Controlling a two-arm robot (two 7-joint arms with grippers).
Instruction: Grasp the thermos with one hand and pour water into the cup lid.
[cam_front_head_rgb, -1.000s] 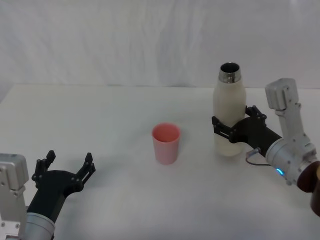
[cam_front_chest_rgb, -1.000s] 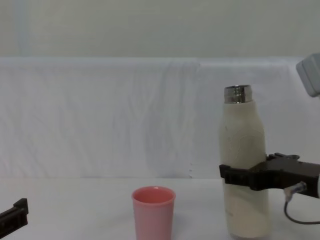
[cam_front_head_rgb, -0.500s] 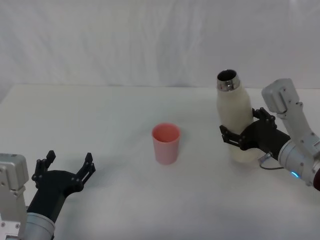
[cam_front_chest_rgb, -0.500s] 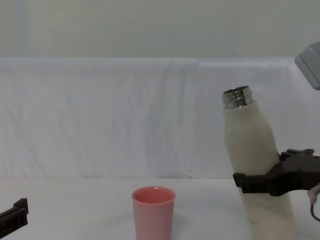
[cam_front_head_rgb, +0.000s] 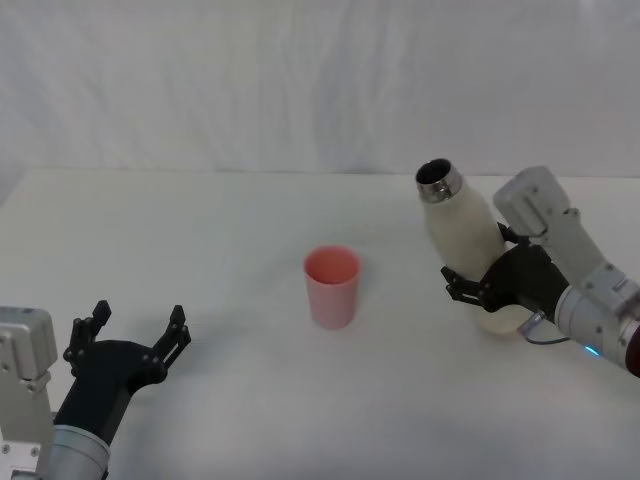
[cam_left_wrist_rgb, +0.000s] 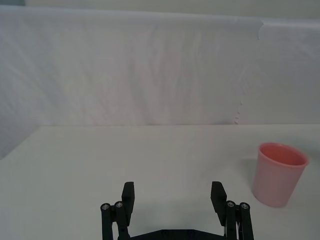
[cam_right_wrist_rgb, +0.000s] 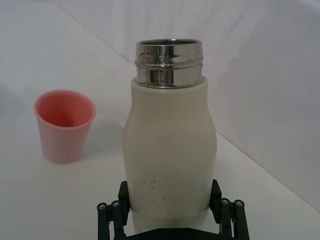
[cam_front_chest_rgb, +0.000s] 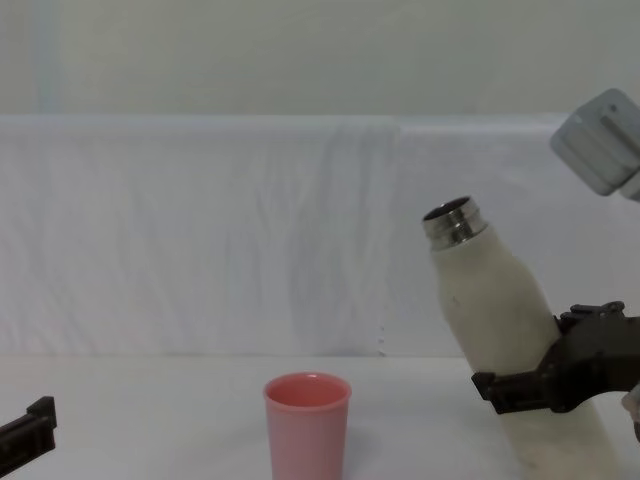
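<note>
The cream-white thermos (cam_front_head_rgb: 462, 240) with an open steel neck leans to the left, toward the pink cup lid (cam_front_head_rgb: 332, 286), which stands upright at the table's middle. My right gripper (cam_front_head_rgb: 478, 292) is shut on the thermos's lower body. From the chest view the thermos (cam_front_chest_rgb: 500, 315) tilts left, its mouth well to the right of and above the cup lid (cam_front_chest_rgb: 307, 423). In the right wrist view the thermos (cam_right_wrist_rgb: 169, 150) sits between the fingers, with the cup lid (cam_right_wrist_rgb: 64, 125) beyond. My left gripper (cam_front_head_rgb: 133, 340) rests open at the near left, and its wrist view shows the cup lid (cam_left_wrist_rgb: 279, 173) off to one side.
The white table (cam_front_head_rgb: 220, 240) is bare between the cup lid and the left gripper. A white cloth backdrop (cam_front_head_rgb: 300, 80) hangs behind the far edge.
My right gripper has tipped the thermos from upright to leaning left toward the cup lid, with its base shifted right. The cup lid and my left gripper have not moved.
</note>
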